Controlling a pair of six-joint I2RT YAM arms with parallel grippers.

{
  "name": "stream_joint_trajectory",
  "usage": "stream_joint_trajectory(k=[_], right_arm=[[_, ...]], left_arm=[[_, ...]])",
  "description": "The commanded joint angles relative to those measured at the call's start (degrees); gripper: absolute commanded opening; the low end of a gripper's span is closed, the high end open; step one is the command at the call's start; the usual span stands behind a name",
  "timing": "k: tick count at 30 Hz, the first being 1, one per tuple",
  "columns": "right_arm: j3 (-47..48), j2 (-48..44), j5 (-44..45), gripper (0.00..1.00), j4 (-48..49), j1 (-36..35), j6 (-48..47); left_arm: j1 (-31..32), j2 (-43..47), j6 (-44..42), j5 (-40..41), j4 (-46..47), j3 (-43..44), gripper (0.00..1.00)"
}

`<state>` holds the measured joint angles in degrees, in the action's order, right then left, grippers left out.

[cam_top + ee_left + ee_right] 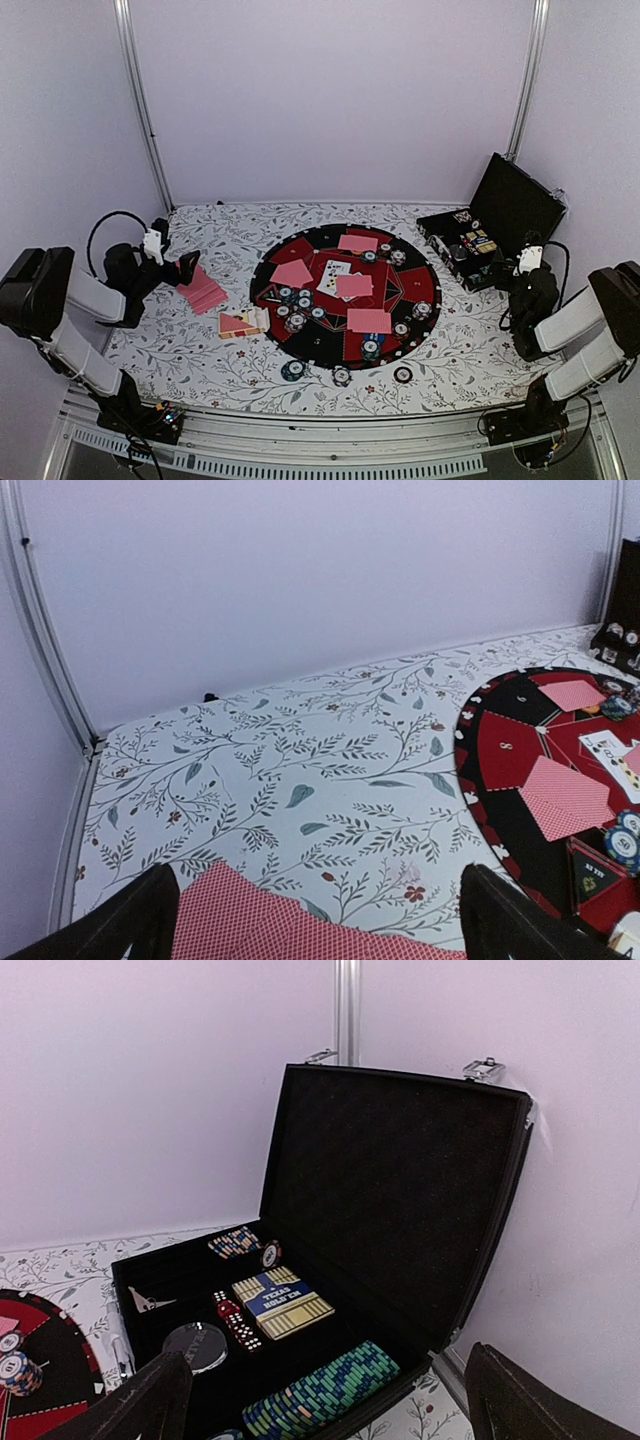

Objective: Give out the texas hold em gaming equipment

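Pink-backed playing cards [369, 320] lie in several spots on the round red-and-black mat [400, 287], among small stacks of poker chips [295, 320]. Three single chips [342, 376] sit on the cloth in front of the mat. A fanned pile of pink-backed cards [203, 290] lies left of the mat. My left gripper [180, 268] hovers open just over the card pile [270, 925], touching nothing. My right gripper [515, 270] is open and empty, facing the open black case [400, 1190], which holds a row of green chips [320, 1395], a card box [282, 1303] and red dice [235, 1320].
A few face-up cards [240, 322] lie near the middle of the mat. The case [500, 215] stands at the back right with its lid up. A silver dealer button [195, 1345] lies inside the case. Metal frame posts [140, 100] rise at the back corners. The cloth is floral.
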<state>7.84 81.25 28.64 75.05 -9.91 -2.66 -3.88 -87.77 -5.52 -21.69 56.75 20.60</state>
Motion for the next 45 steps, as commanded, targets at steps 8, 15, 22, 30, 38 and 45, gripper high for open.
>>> stream_joint_trajectory(k=[8, 15, 22, 30, 38, 45], right_arm=[[1.1, 8.0, -12.6, 0.99, 9.3, 4.9, -0.4], [5.9, 7.8, -16.1, 0.99, 0.0, 8.9, 3.2], [5.6, 7.3, -17.0, 0.99, 0.2, 9.4, 5.1], [5.6, 7.3, -17.0, 0.99, 0.1, 9.4, 4.8], [5.6, 7.5, -17.1, 0.99, 0.3, 9.4, 4.9], [5.6, 7.7, -17.2, 0.99, 0.7, 9.4, 4.7]], left_arm=[[0.0, -2.5, 1.2, 2.3, 23.3, -8.6, 1.0], [0.4, -1.5, 1.0, 3.6, 17.5, -7.1, 1.0], [0.4, -1.5, 1.1, 3.7, 19.1, -7.5, 1.0], [0.4, -1.5, 1.1, 3.7, 19.0, -7.5, 1.0], [0.4, -1.5, 1.1, 3.7, 19.0, -7.5, 1.0], [0.4, -1.5, 1.2, 3.7, 19.0, -7.5, 1.0]])
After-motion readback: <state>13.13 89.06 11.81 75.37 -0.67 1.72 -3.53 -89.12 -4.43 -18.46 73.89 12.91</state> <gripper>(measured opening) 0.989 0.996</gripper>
